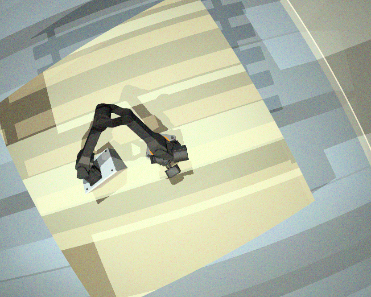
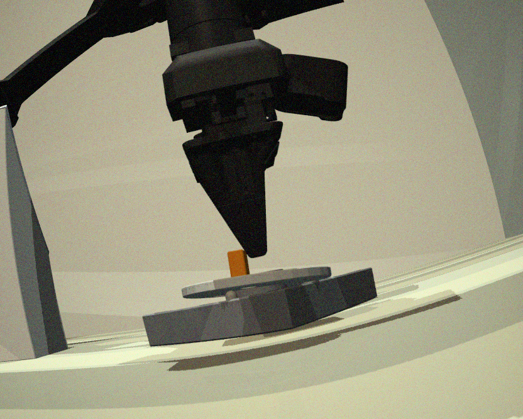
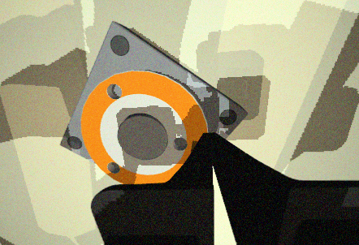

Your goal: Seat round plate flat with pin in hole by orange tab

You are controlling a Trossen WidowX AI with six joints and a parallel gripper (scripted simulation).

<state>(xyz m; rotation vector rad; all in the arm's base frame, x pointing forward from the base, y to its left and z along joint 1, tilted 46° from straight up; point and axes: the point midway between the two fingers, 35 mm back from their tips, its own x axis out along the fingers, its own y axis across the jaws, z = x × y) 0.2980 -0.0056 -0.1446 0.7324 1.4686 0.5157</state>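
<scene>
Honestly you're looking at a bare robot test bench, not a home or shop. You've got one pale tabletop (image 1: 185, 223) patched with blocky shadows, a grey floor (image 1: 332, 242) around it, a plain curved backdrop wall (image 2: 388, 180), and the arm bolted to a grey mounting block (image 1: 107, 166). No furniture or clutter you could pin a room on.

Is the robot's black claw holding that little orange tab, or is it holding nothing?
Nothing. The gripper is shut and empty, its tip just beside the orange tab on the round plate.
</scene>
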